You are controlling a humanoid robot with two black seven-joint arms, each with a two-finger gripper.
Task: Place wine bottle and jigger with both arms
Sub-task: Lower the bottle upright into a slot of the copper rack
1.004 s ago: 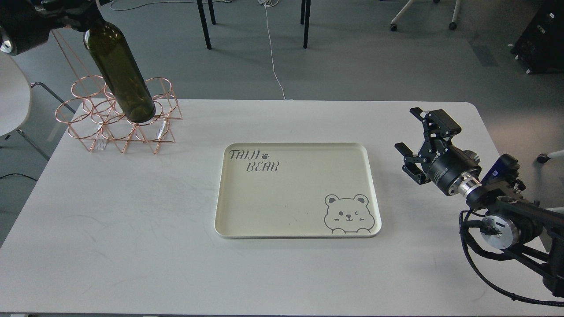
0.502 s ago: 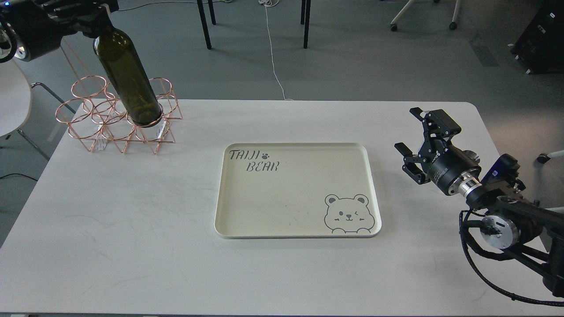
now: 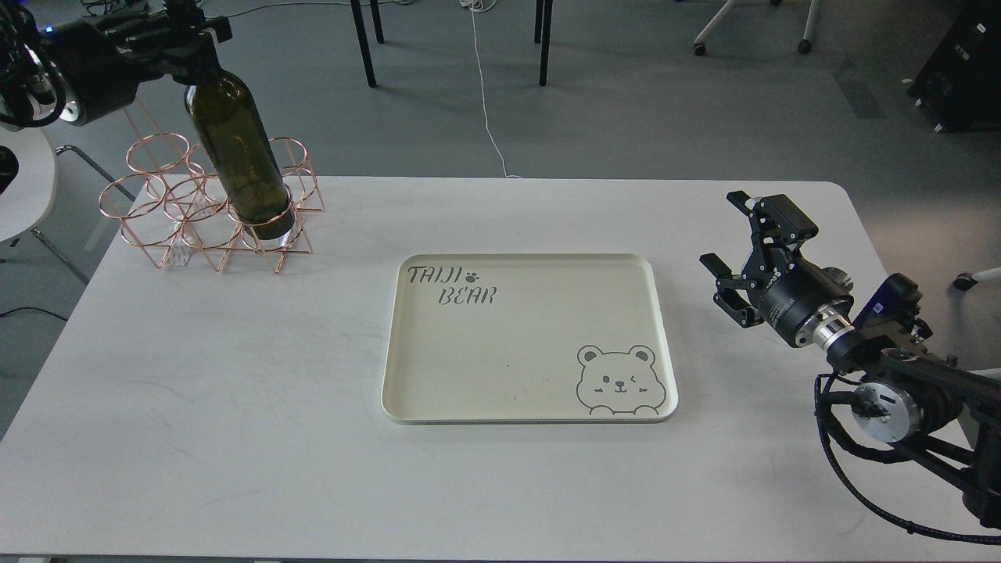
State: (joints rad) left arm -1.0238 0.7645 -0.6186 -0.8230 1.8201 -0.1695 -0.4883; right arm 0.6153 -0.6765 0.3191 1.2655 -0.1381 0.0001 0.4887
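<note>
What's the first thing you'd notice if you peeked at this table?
The tall dark green wine bottle, tilted over the copper wire rack at the table's far left corner and held at the neck by the left gripper. Next, the cream bear tray in the middle, and the open right gripper beside it.

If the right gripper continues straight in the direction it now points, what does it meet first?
Probably nothing on the table: the right gripper, jaws open, points up-left toward the far table edge, passing right of the cream tray. Depth is uncertain.
</note>
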